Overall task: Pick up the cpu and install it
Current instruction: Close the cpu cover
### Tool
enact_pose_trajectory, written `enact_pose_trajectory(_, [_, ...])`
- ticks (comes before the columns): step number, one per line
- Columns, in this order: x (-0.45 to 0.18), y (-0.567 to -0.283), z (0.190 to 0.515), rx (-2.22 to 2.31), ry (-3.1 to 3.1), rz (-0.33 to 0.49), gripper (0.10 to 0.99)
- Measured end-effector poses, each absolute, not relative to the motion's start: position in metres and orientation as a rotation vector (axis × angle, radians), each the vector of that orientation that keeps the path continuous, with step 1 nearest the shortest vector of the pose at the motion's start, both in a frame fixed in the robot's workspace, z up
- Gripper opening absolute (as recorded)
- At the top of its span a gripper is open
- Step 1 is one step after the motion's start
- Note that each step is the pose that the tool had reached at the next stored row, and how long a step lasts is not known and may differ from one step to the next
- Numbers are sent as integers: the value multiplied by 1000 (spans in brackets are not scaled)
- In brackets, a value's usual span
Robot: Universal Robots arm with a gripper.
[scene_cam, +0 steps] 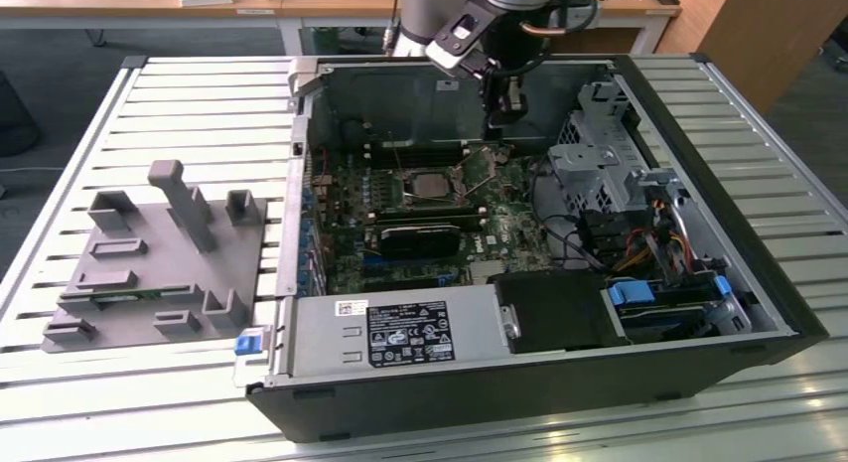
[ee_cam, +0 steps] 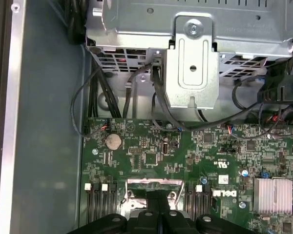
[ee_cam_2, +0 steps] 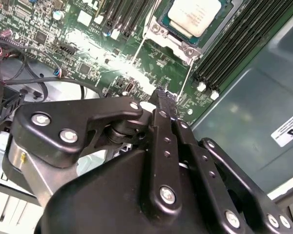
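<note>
Little reads clearly but the Dell logo on the board: the power-supply label (scene_cam: 408, 335) and a case-wall sticker (ee_cam_2: 289, 127) carry print seemingly too small.

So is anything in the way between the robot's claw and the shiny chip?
Nothing visible is. The cpu already lies in the metal-framed socket on the green board. The gripper hangs above the board, off to one side of the socket, with only open air between it and the cpu.

Exterior view high, far — both wrist views near motherboard (ee_cam_2: 88, 58) (ee_cam: 151, 156).
</note>
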State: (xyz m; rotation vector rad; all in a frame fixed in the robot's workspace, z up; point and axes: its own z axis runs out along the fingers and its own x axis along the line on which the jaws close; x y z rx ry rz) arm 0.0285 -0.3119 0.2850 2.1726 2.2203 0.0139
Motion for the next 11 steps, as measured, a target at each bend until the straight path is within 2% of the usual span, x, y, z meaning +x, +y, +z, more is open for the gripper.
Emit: enact_pose_trajectory(11, [39, -312, 285, 2173, 2220, 14, 106])
